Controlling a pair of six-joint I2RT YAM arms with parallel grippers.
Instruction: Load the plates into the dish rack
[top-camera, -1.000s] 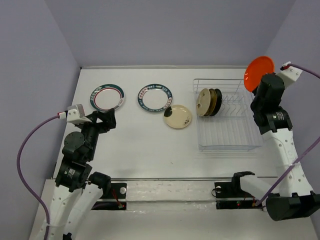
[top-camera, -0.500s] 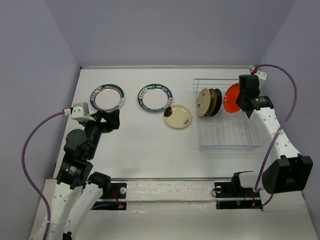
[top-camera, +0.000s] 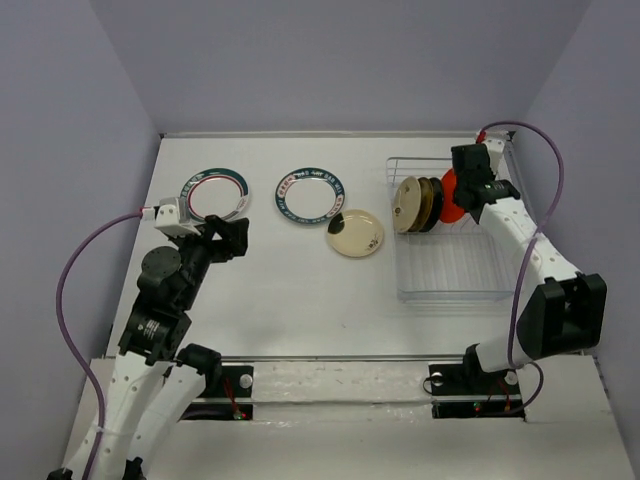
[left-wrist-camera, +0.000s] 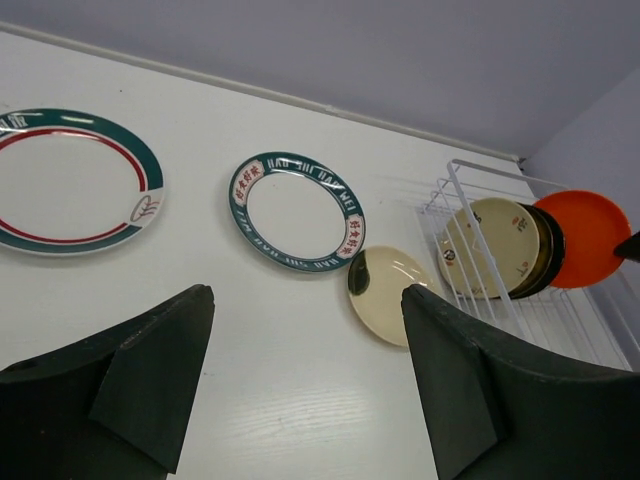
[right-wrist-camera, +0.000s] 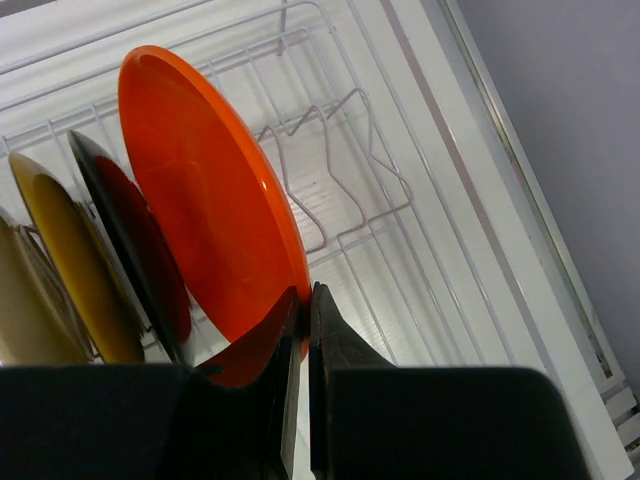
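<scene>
Right wrist view: the right gripper (right-wrist-camera: 303, 298) clamps the orange plate (right-wrist-camera: 205, 200) by its rim, upright beside the black plate (right-wrist-camera: 130, 250) in the dish rack (right-wrist-camera: 340, 190), ready to slot between tines; the left gripper (left-wrist-camera: 305, 300) stands open.

Orange plate (right-wrist-camera: 200, 190) upright in white dish rack (top-camera: 452, 272), beside black, amber and cream plates (top-camera: 420, 204) — three others (top-camera: 309, 194) flat outside.

Left gripper (left-wrist-camera: 305, 330) jaws wide apart, nothing between them, over the table (left-wrist-camera: 290, 380). Two plates with green-and-red rims lie flat: far-left plate (left-wrist-camera: 60, 180) and centre plate (left-wrist-camera: 296, 211). Cream plate (left-wrist-camera: 392, 293) lies flat just beside the centre plate. Rack (left-wrist-camera: 455, 185) at right holds upright tan plate (left-wrist-camera: 490, 245), dark plate (left-wrist-camera: 549, 262), orange plate (left-wrist-camera: 585, 238).
</scene>
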